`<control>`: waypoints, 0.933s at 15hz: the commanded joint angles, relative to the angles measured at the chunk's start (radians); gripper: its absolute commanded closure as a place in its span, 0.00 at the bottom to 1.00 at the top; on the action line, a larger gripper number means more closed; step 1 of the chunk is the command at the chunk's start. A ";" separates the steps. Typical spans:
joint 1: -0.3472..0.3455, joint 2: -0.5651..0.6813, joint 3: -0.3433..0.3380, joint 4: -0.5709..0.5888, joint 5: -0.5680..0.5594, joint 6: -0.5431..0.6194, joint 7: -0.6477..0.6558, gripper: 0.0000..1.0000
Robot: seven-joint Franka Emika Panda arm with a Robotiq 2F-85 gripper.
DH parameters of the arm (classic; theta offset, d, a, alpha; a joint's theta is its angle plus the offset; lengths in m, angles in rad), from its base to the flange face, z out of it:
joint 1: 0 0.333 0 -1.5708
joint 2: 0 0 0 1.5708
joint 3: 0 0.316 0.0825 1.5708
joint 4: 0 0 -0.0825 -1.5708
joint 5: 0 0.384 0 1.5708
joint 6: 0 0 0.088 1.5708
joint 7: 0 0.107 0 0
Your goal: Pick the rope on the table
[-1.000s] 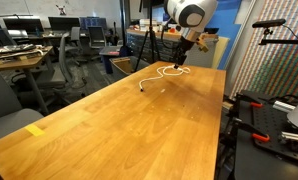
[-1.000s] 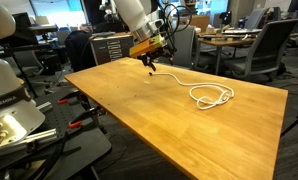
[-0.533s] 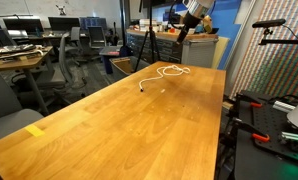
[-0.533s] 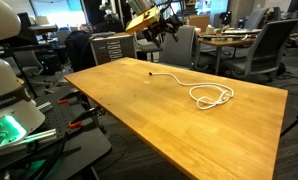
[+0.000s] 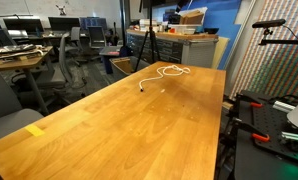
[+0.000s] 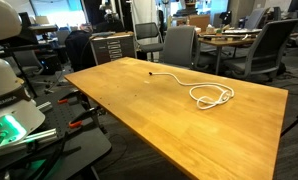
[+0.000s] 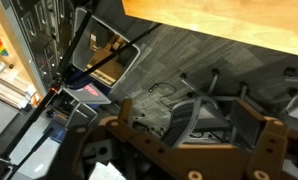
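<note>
One gripper, jaws spread wide, holds nothing, clear of the table.

Both exterior views were bright, evenly lit from overhead, with no hard shadows. In an exterior view the table carried a soft pale sheen across its centre, and the rope at upper centre cast almost no shadow. Fine detail in the backgrounds was soft and grainy. The wrist view was dimmer and tilted: a bright strip of table lay at the upper right, while the claw along the bottom edge was dark, close to the lens and out of focus.
</note>
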 commanded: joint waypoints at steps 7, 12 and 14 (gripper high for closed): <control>0.219 0.128 -0.268 -0.055 0.231 0.046 0.000 0.00; 0.359 0.226 -0.454 0.028 0.425 0.148 -0.048 0.00; 0.384 0.181 -0.503 -0.034 0.424 0.071 -0.034 0.00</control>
